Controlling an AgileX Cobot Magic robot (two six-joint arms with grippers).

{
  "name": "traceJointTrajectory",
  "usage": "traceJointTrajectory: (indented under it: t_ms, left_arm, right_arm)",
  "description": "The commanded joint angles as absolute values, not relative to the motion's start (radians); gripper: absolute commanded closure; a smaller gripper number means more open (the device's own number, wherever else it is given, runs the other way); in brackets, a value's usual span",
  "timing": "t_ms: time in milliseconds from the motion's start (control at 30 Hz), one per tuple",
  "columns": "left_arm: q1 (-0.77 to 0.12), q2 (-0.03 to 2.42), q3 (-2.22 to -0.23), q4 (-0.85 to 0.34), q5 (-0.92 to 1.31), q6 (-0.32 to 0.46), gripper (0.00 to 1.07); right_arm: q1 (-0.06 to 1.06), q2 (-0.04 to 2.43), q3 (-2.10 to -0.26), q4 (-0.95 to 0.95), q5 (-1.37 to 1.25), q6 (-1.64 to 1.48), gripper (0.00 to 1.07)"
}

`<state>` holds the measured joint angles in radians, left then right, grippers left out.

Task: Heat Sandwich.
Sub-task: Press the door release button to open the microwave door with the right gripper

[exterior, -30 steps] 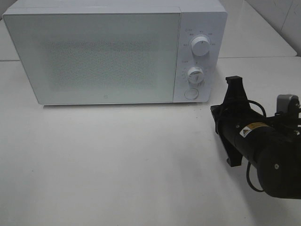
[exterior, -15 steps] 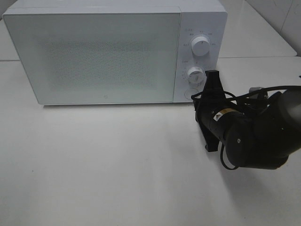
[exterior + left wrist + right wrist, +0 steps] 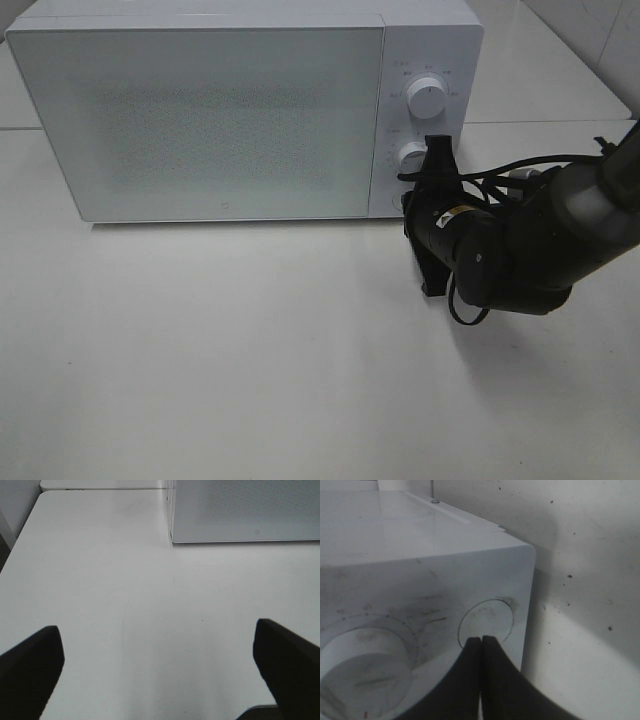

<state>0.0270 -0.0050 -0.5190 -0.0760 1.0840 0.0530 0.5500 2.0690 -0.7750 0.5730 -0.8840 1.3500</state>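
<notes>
The white microwave (image 3: 220, 110) stands at the back of the table with its door closed. The sandwich is out of view. My right gripper (image 3: 412, 208) is shut, and its joined fingertips (image 3: 481, 639) rest at the lower rim of the round button (image 3: 492, 617) under the two dials; whether they press it I cannot tell. In the left wrist view my left gripper (image 3: 156, 627) hangs open over bare table, with nothing between its fingers (image 3: 30, 670). That gripper does not show in the exterior high view.
The upper dial (image 3: 427, 100) and lower dial (image 3: 413, 157) sit on the microwave's right panel, just above the button. The white table (image 3: 250, 350) stretches out in front. A second table top (image 3: 540, 70) and a tiled wall lie behind on the right.
My right arm has swung left and back from the table's right side to the microwave's control panel, bringing its shut fingertips to the round button. The left gripper stays open.
</notes>
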Motion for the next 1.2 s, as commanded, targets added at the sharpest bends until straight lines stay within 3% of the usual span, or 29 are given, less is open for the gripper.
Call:
traceJointTrajectory:
  t_ms: [33,1000,1200]
  left_arm:
    - [0.027,-0.021,-0.518,-0.087,1.071,0.056,0.09]
    - [0.027,-0.021,-0.518,-0.087,1.071,0.056,0.09]
    - [0.027,-0.021,-0.518,-0.087,1.071,0.056,0.09]
  right_arm:
    - [0.545,2.073,-0.792,0.564,-0.882,1.357,1.07]
    - [0.511,2.128,-0.905,0.569,-0.929,1.355,1.07]
    - [0.511,2.132,-0.924,0.571,-1.062,1.346,1.07]
